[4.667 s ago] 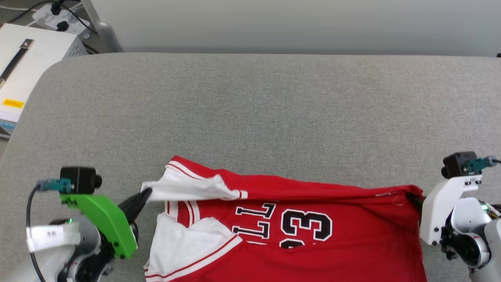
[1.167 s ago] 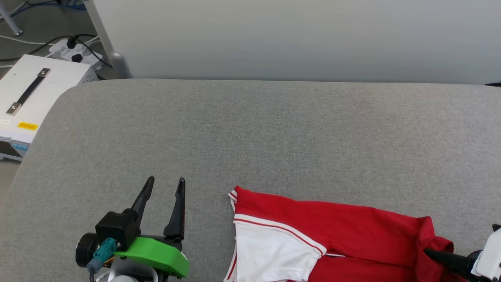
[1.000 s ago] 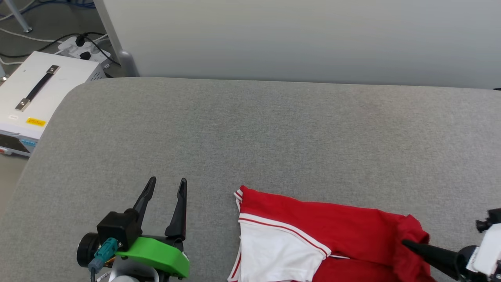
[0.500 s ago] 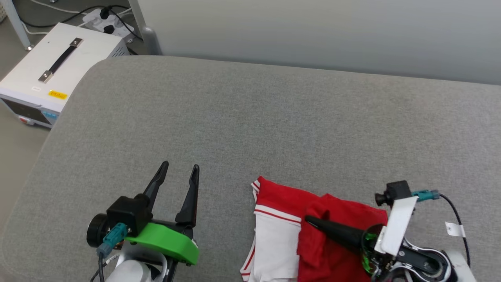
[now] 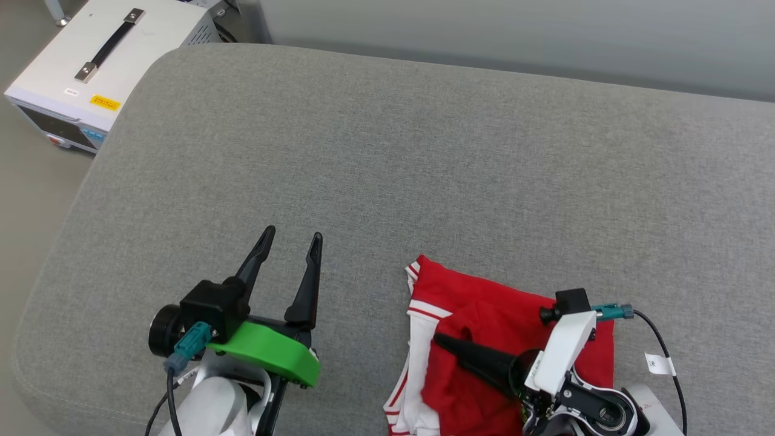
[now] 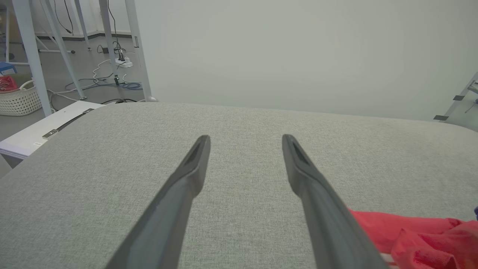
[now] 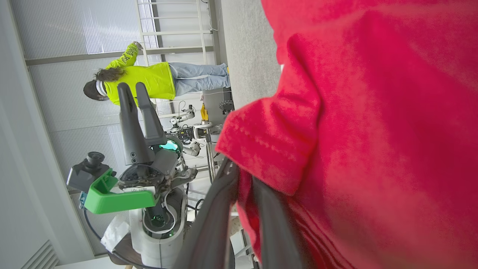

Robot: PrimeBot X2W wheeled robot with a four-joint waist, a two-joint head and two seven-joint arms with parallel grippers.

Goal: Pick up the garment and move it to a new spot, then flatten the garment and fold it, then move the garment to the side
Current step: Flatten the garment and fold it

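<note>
Head view: at the near edge of the grey fabric-covered worktop (image 5: 424,151), the right fingers (image 5: 478,360) lie pressed close together across the garment (image 5: 484,297). It is a red jersey-style T-shirt with a white, stripe-trimmed sleeve, and it sits in a rumpled, partly doubled-over heap right of centre. The right wrist view shows a fold of the red cloth pinched between those two dark fingers, with a hemmed flap draped over their tips. To the garment's left and apart from it, the left fingers (image 5: 309,266) stand spread wide and empty above the grey fabric, mounted on a green bracket (image 5: 266,354). Beyond them the worktop runs on to a pale wall (image 5: 484,24), and a white box with a black strap handle (image 5: 103,54) sits on the floor off the far left corner. In the right wrist view a person in a yellow-green top (image 7: 149,78) stands in the background. The likeliest trouble is cloth lodged between the right fingers dragging along when they pull away, which would undo the fold. The lumpy layers would probably also set any further fold crooked. With the garment so near the edge, a tug toward the robot could slide it off. The shirt's nearest part is cut off by the frame's bottom edge. With the fingertips buried under the flap, it is hard to judge how firmly they pinch, or which face of the shirt is up.
</note>
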